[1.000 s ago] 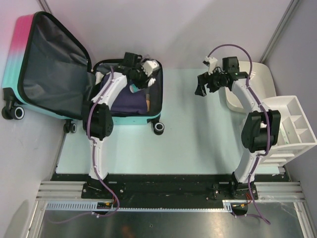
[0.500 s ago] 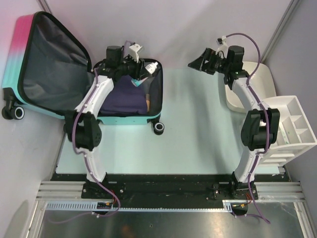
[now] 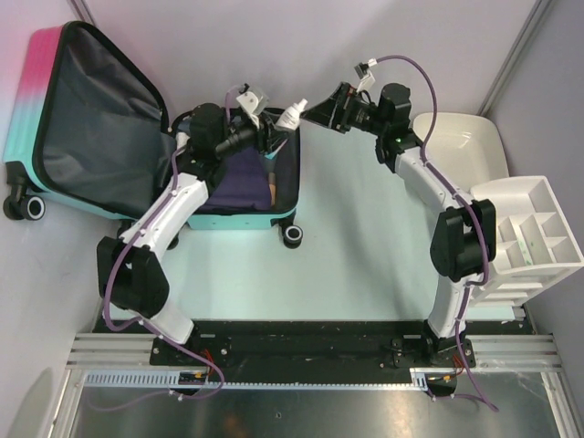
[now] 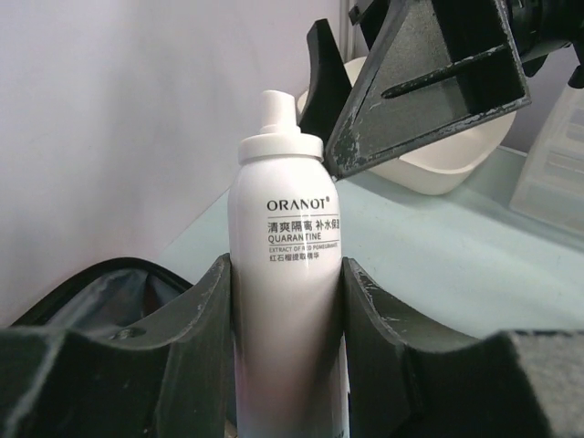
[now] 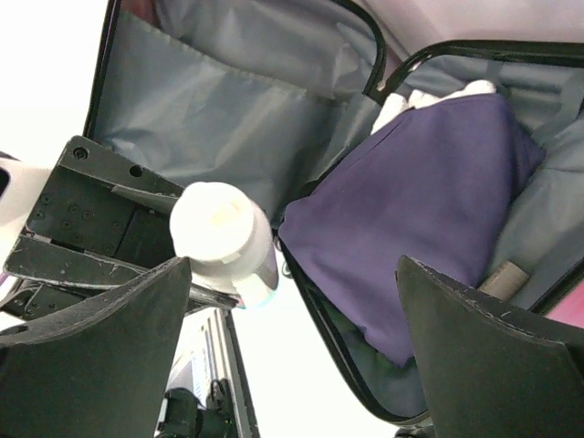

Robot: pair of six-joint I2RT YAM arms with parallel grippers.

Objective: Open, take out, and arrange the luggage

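Observation:
The luggage (image 3: pixel 55 100) lies open at the far left, its pink-to-teal lid tipped back and its grey lining (image 5: pixel 228 109) showing. A folded purple cloth (image 3: pixel 239 178) fills the lower half, also seen as purple cloth (image 5: pixel 429 210). My left gripper (image 3: pixel 272 135) is shut on a white spray bottle (image 3: pixel 290 115) above the luggage's right edge; the bottle (image 4: pixel 287 274) stands between both pads. My right gripper (image 3: pixel 319 108) is open, right next to the bottle's cap (image 5: pixel 219 233), which is near its left finger without touching it.
A white tub (image 3: pixel 461 151) sits at the back right, and a white compartment organiser (image 3: pixel 529 233) stands at the right edge. A luggage wheel (image 3: pixel 292 237) juts onto the pale green tabletop. Grey walls close in behind and on both sides.
The left gripper has lifted the white bottle out of the luggage and turned it rightward. The right arm has swung left from the tub until its open jaws are at the bottle.

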